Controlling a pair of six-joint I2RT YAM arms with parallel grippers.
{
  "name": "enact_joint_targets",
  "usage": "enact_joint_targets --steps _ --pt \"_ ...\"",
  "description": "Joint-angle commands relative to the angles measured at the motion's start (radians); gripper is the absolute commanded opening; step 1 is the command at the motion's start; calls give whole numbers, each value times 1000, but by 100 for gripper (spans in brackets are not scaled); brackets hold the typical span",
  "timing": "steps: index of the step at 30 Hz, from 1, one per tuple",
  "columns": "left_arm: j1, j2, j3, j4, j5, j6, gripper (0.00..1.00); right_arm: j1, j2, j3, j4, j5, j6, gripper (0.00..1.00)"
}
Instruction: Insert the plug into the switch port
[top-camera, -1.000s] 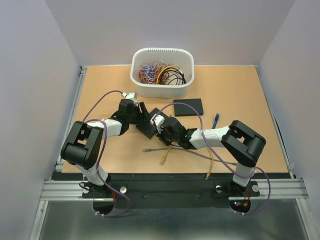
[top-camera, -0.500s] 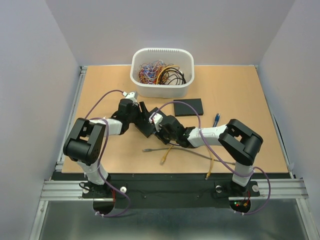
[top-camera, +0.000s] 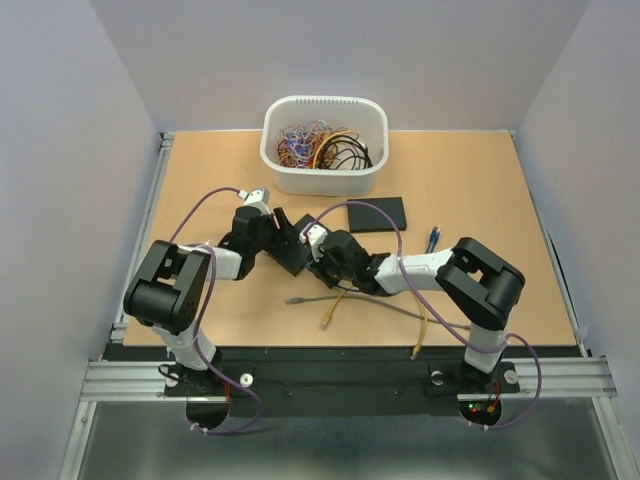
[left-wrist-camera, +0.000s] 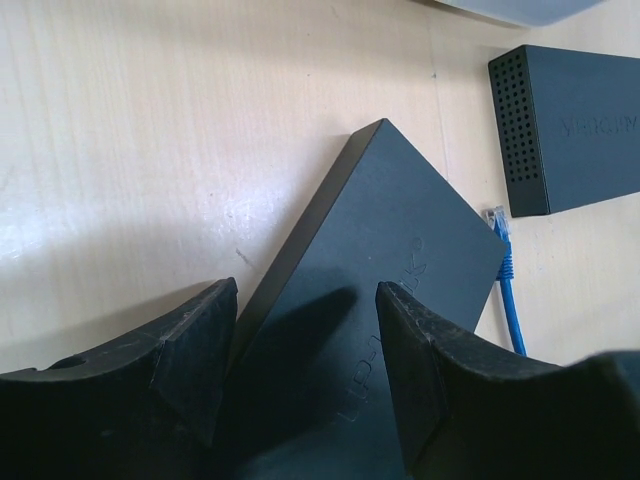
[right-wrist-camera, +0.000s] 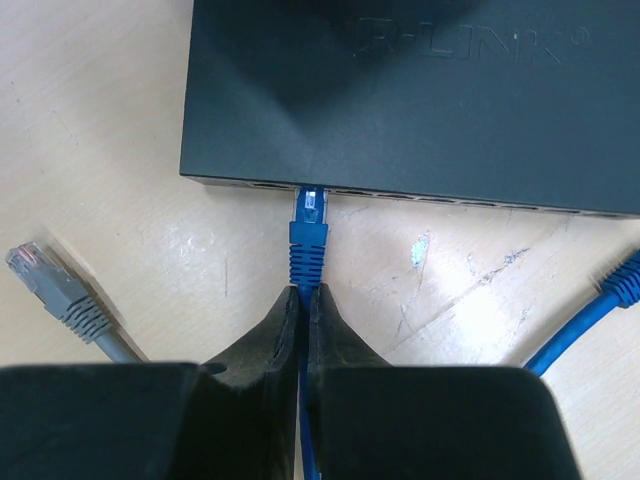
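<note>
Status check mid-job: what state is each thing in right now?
Left gripper: open, over the switch.
Right gripper: shut on the blue cable.
Blue plug: tip at a switch port, seating unclear.
Grey cable: loose, unplugged.
Yellow cable: loose, unplugged.

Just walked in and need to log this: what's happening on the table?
The right gripper pinches a blue cable just behind its plug, whose tip sits at a port on the edge of the black switch. Whether it is fully seated is not clear. The left gripper straddles a corner of the switch, fingers apart, apparently steadying it.
</note>
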Motion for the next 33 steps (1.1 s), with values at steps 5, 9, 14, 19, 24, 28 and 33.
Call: enact_joint_targets --steps 5,9,14,19,24,28,33 --pt "-113 0 -87 -128 97 -110 68 -5 109 143 99 -58 46 0" --pt "-162 3 -97 -119 71 -132 67 -5 131 219 92 -61 39 0" --pt "-196 20 -117 -92 62 -158 67 -5 149 298 59 -96 40 1" --pt "-176 9 -98 -131 39 -121 68 7 166 287 59 -156 60 1" --pt "-108 3 -72 -159 43 -76 70 38 200 276 55 -156 94 1" --pt "-82 -14 -60 -179 49 -78 73 50 221 287 73 -157 131 0" --pt "-76 -64 -31 -217 40 -56 78 67 267 341 62 -153 162 0"
